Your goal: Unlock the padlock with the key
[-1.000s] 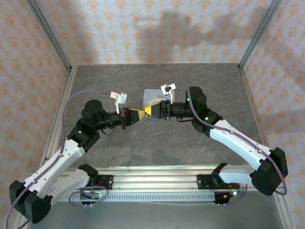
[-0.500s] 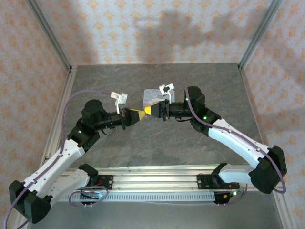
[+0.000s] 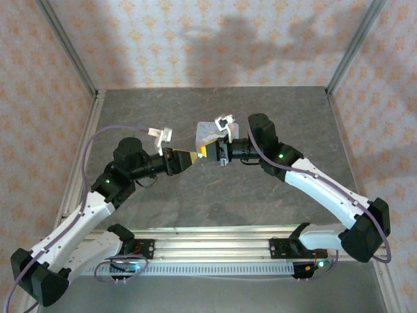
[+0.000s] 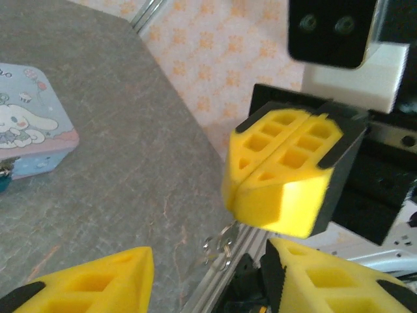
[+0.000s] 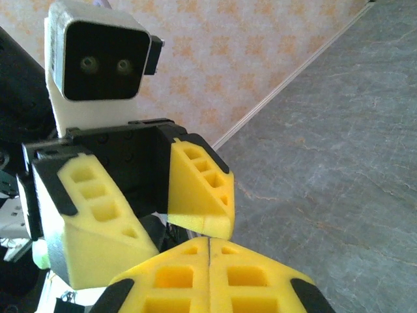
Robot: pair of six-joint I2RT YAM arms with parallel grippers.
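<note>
My two grippers meet tip to tip above the table's middle. The right gripper (image 3: pixel 203 151) (image 4: pixel 240 189) (image 5: pixel 208 242) is shut, and the small silvery key (image 4: pixel 226 242) with its ring hangs from its tips. The left gripper (image 3: pixel 193 156) (image 4: pixel 208 261) (image 5: pixel 171 241) stands open, its yellow fingers (image 5: pixel 199 189) on either side of the right gripper's tips and not touching the key. Cut off by the left edge of the left wrist view, a dark bluish bit with a silvery part sits at the tin's front; it looks like the padlock (image 4: pixel 3 182).
A pale blue tin (image 3: pixel 210 132) (image 4: pixel 29 130) with a cartoon lid lies on the grey table just behind the two grippers. Patterned walls and metal rails (image 3: pixel 85 163) bound the table. The arms' base rail (image 3: pixel 208 238) runs along the near edge.
The left gripper's jaws have opened. The right gripper has shut and shifted slightly left, towards the left gripper.
</note>
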